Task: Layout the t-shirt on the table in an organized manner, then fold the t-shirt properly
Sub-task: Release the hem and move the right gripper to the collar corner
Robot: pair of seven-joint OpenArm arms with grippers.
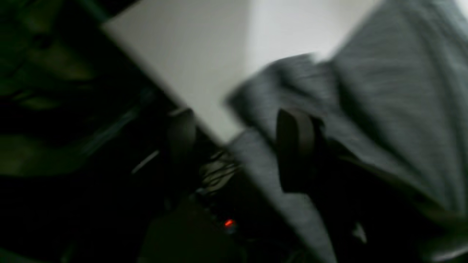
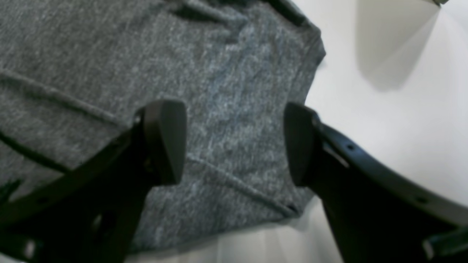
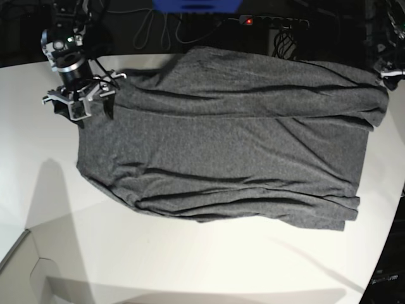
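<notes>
- Right gripper (image 3: 81,104): standing at the far left of the base view, over the left end of the t-shirt (image 3: 234,136). In the right wrist view its two dark fingers (image 2: 164,140) are standing wide apart, with bare grey knit showing in the gap; nothing is being held between them.
- T-shirt: lying spread across the far half of the table (image 3: 190,266), running from the right gripper on the left to the table's right edge. Long wrinkles are running left to right along its length, and its near edge is lying in bunched folds. Its far edge is reaching the table's far rim.
- Table: showing bare white surface along the near side and at the far left.
- Left gripper (image 3: 391,71): sitting at the far right edge of the base view, by the t-shirt's far right corner. The left wrist view is badly blurred; the open fingers are hanging above the cloth (image 1: 395,95) at the table's edge (image 1: 190,69), and the jaws are not gripping it.
</notes>
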